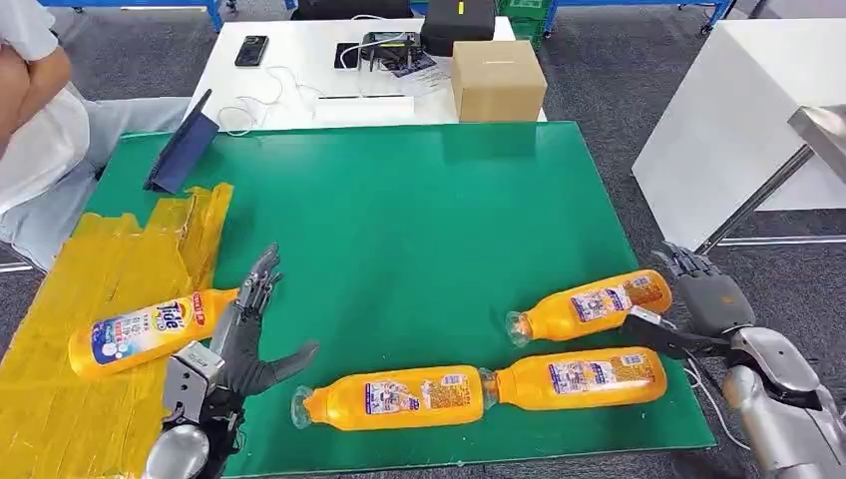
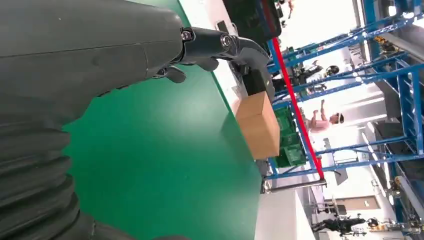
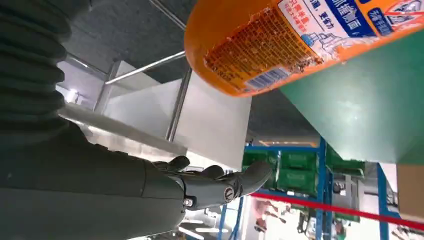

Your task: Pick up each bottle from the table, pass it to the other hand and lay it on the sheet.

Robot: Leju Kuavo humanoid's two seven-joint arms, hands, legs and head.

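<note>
Yellow sheet (image 1: 60,399) bottle (image 1: 150,331) lies beside the spread, empty left hand (image 1: 244,339).

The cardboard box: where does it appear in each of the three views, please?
Head view: cardboard box at top centre, on the white table just behind the green mat.
Left wrist view: box right of centre, at the mat's edge.
Right wrist view: a brown corner at the lower right edge, probably the box.
Shared landmark: the green mat.
</note>
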